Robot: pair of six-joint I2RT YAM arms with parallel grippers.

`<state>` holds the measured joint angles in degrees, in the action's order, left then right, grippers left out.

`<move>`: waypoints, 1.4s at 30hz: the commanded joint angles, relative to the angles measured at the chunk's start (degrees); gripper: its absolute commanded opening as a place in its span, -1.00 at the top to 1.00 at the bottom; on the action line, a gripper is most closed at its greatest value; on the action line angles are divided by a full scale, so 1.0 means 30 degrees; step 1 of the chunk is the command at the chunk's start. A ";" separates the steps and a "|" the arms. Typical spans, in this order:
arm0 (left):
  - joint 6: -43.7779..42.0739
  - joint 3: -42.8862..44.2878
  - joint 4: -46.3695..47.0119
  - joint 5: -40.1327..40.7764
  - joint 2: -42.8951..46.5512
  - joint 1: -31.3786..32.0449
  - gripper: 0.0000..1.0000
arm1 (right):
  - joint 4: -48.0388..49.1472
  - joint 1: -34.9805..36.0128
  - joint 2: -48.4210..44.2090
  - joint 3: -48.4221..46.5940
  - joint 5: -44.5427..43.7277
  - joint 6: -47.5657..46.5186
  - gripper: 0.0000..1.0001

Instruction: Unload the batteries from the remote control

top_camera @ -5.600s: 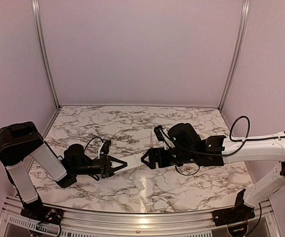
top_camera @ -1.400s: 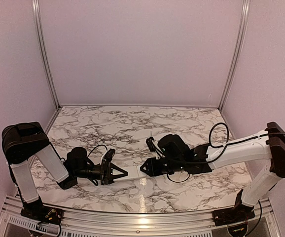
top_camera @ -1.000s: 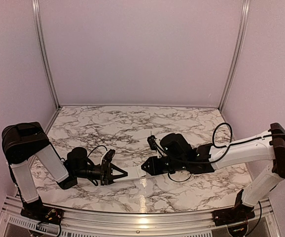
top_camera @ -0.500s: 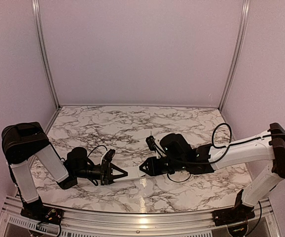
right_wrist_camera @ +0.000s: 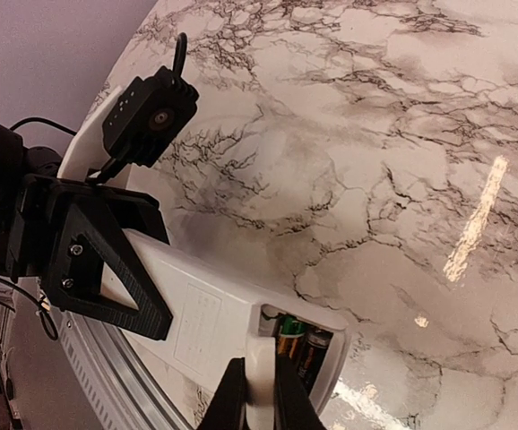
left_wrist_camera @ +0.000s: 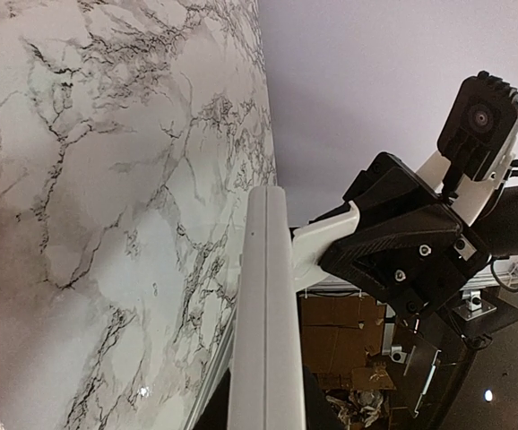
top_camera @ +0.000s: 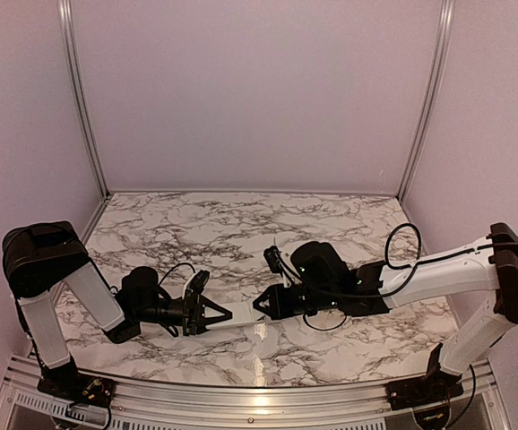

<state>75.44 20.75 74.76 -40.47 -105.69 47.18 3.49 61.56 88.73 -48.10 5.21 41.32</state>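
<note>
The remote control (top_camera: 241,316) is a slim white bar held level just above the marble, with my left gripper (top_camera: 219,315) shut on its left end. In the left wrist view it runs edge-on (left_wrist_camera: 264,287) up from between my dark jaws (left_wrist_camera: 266,405). My right gripper (top_camera: 261,306) meets its right end. In the right wrist view the remote (right_wrist_camera: 196,322) has its battery bay uncovered, showing the batteries: one gold-green (right_wrist_camera: 291,336) and one dark (right_wrist_camera: 316,348). My right gripper (right_wrist_camera: 260,374) is shut on the thin white battery cover (right_wrist_camera: 260,354), which stands edge-on at the bay's rim.
The marble tabletop (top_camera: 241,224) stretches behind both arms, closed in by pale walls. An aluminium rail (top_camera: 259,405) runs along the near edge, just below the remote. The right arm's cable (top_camera: 402,237) loops above its forearm.
The right gripper has edged left against the remote's end and pinched shut on the white cover. The left gripper has lowered the remote a little.
</note>
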 commanded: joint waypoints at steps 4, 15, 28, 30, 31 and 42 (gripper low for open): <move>-0.0387 0.0113 0.6105 0.0025 0.0557 0.0071 1.00 | -0.0708 0.0171 -0.0134 0.0037 -0.0761 -0.0149 0.84; -0.0388 0.0070 0.6104 0.0039 0.0630 0.0067 1.00 | -0.1647 0.0164 -0.1035 0.0243 -0.1645 -0.0117 0.85; -0.0528 -0.0112 0.5676 0.0112 0.1113 0.0084 1.00 | -0.3231 0.0163 -0.1879 -0.0167 -0.3155 -0.0004 0.86; -0.0667 -0.0260 0.5437 0.0156 0.1450 0.0063 1.00 | -0.3742 0.0164 -0.2193 -0.0267 -0.3625 -0.0001 0.86; -0.0740 -0.0307 0.5293 0.0203 0.1666 0.0048 1.00 | -0.3927 0.0167 -0.2375 -0.0295 -0.3775 -0.0004 0.86; -0.2222 -0.0527 0.2494 0.0766 0.3317 0.0004 1.00 | -0.5186 -0.0217 -0.4212 -0.0492 -0.4680 -0.0505 0.86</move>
<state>71.42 19.75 75.09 -39.33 -97.41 47.16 -8.93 61.58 78.30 -47.75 -6.66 40.69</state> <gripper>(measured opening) 0.174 0.073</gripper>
